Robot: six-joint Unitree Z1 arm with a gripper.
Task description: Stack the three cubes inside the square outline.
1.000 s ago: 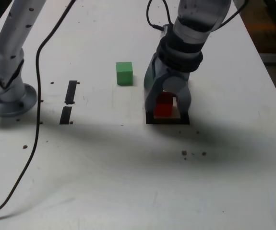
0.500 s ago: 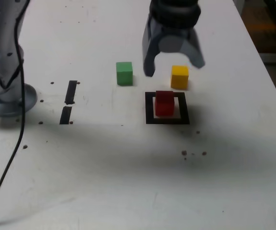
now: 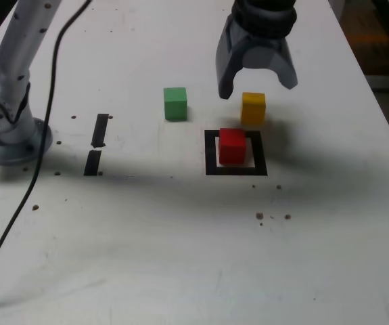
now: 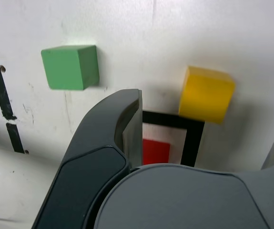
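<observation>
One grey robotic gripper [image 3: 262, 88], its curved jaws spread wide and holding nothing, hangs above the white speckled surface [image 3: 180, 237], over the area by the yellow cube. Below it in the exterior view, the flat square outline of black tape [image 3: 236, 171] frames the solid red cube [image 3: 232, 146]. Outside the frame, the solid yellow cube [image 3: 253, 109] sits just beyond its far edge, and the solid green cube [image 3: 175, 104] rests apart, toward the exterior view's left. Two short black tape strips [image 3: 100, 130] lie farther left there.
</observation>
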